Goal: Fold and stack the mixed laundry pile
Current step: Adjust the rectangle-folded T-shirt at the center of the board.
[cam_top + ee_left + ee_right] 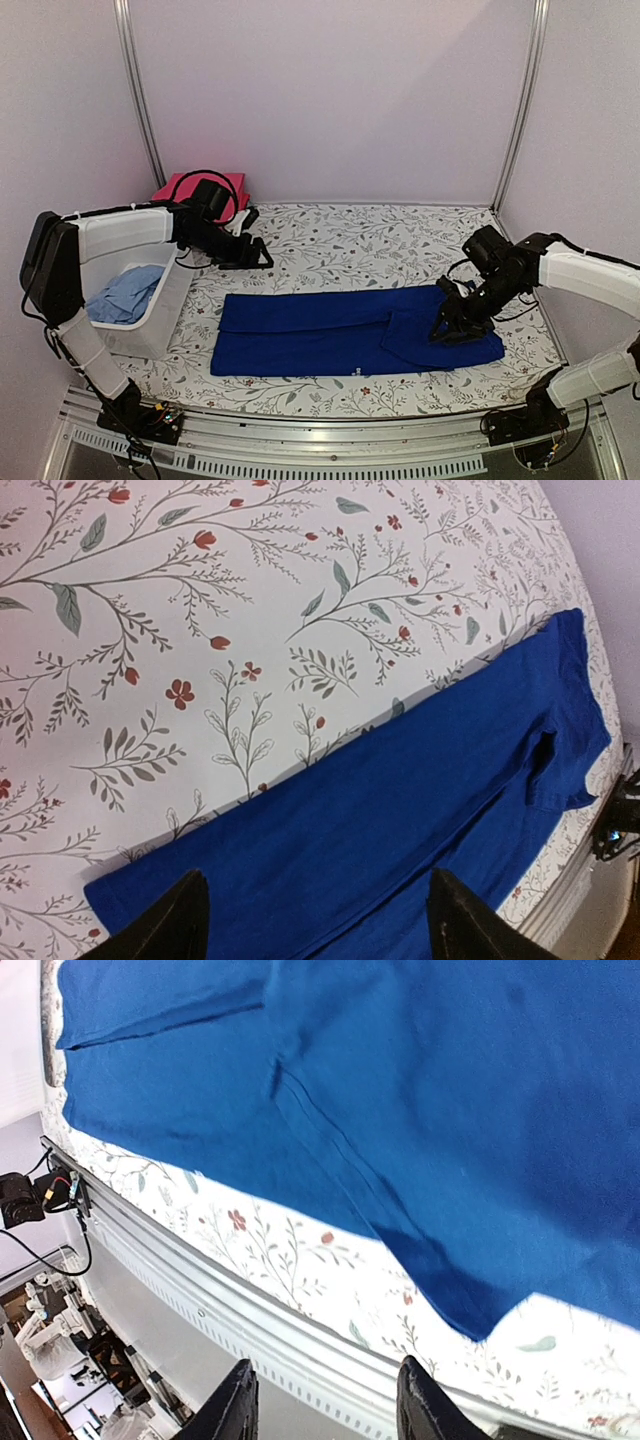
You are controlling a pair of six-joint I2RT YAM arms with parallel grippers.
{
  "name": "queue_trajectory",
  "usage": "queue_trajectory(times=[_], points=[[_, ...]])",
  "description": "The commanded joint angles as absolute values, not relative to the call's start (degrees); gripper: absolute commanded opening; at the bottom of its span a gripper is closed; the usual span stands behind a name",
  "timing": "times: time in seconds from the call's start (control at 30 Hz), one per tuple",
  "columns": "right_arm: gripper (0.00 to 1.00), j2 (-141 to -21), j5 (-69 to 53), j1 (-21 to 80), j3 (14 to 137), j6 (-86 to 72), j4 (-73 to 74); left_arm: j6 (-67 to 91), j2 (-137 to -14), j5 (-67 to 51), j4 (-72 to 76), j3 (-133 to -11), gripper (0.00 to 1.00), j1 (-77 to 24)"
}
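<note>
The right gripper (327, 1365) is hanging with its two black fingers (240, 1400) apart. Nothing is sitting between them, so it is holding nothing. Right below it, the royal-blue long cloth trousers (330, 335) are lying flat on the white flowery tablecloth (350, 240). The gripper is over their right end, but it is not touching the cloth. The trousers are stretching side to side across the table, from the left arm's side to the right arm's side, and one part at the right end is lying folded over the rest. The left gripper (318, 875) is wide apart too and is holding nothing. It is hovering over the tablecloth just behind the left half of the trousers, not touching them. So the right arm is nearer the right end and the left arm is nearer the left end. I think the next fold is going to go along that long way, one end over the other. Farther out, a pale-blue cloth shirt (125, 295) is sitting in the white slotted plastic basket (165, 310) at the left. A pink-red cloth garment (195, 187) is lying in the back left corner.
</note>
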State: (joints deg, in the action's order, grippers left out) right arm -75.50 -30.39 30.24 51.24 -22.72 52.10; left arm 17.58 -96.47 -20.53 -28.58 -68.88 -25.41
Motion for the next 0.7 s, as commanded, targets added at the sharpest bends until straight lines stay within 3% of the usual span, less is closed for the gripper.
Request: queue_trajectory(times=[0.0,0.1,0.37,0.67], points=[[0.46,-68.4,-28.0,30.3,43.7,-34.7,56.2,17.8,-97.6,-21.9,-28.2,-68.7,0.74,-25.9],[0.50,-65.0,-26.1,30.3,40.7,-40.5,55.7,17.9,-98.5,-22.4,-27.9,-69.0,0.74,-25.9],[0.48,-62.8,-24.1,30.3,35.7,-54.9,50.2,17.4,-99.4,-22.5,-27.9,-70.0,0.75,-26.0],[0.47,-66.2,-21.7,26.1,35.6,-56.3,49.5,15.7,-100.1,-22.2,-29.8,-71.2,0.75,-26.0]])
